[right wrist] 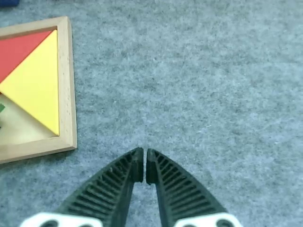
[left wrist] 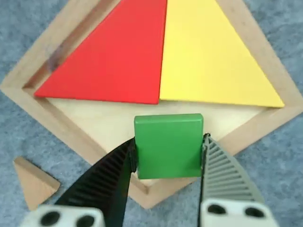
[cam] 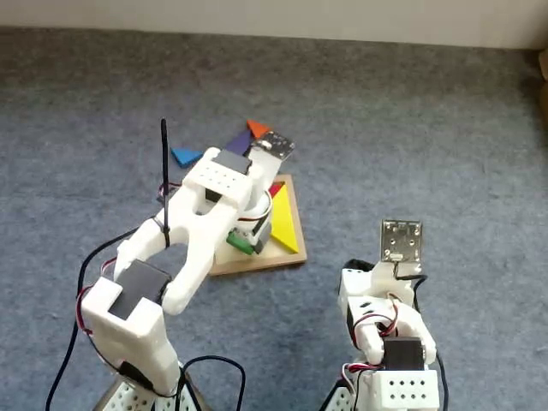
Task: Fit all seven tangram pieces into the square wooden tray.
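Left wrist view: my left gripper point(left wrist: 169, 147) holds the green square point(left wrist: 168, 137) by two opposite sides, the black finger on one side and the grey finger on the other. The square hangs over the bare corner of the tray point(left wrist: 47, 52), and its near edge covers a part of the rim there. If it touches the tray floor or is a little above it, I cannot tell. Behind it the red triangle point(left wrist: 113, 56) and the yellow triangle point(left wrist: 213, 56) lie flat in the tray. They touch along one straight edge and fill the far half together. A wooden triangle point(left wrist: 33, 182) lies on the carpet point(left wrist: 19, 28), outside the tray, near its rim.

In the high view my left arm point(cam: 188, 248) reaches over the tray point(cam: 257, 261). Three more pieces lie on the carpet beyond the tray: the blue triangle point(cam: 185, 157), the purple piece point(cam: 238, 141) and the orange triangle point(cam: 257, 128). The purple and the orange one are just beside each other; the blue one is a little apart.

My right gripper point(right wrist: 144, 165) is over the bare carpet beside the tray, apart from its rim. Its fingers are drawn together, with a thin slit between them, and they hold nothing.
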`<state>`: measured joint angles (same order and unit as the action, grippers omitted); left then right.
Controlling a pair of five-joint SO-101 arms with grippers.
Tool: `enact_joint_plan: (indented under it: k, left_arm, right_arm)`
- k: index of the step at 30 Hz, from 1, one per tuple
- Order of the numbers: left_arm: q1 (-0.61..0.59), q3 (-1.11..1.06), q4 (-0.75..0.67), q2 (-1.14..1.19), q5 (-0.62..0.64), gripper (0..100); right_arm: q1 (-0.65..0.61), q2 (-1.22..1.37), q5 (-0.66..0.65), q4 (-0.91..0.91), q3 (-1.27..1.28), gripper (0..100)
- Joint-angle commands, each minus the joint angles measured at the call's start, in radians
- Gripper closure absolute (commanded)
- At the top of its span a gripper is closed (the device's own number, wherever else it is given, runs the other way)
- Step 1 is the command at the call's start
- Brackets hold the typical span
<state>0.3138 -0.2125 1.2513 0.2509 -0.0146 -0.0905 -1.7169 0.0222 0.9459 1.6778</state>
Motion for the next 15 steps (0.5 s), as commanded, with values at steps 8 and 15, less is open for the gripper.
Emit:
enact_joint_plan:
  k: [8, 15]
  left_arm:
    - [-0.071, 0.012, -0.046, 0.038, -0.094, 70]
    - [-0.071, 0.065, -0.026, 0.039, -0.094, 71]
  right_arm:
    - [0.012, -0.012, 0.005, -0.001, 0.114, 96.6]
    - [0.012, -0.012, 0.005, -0.001, 0.114, 96.6]
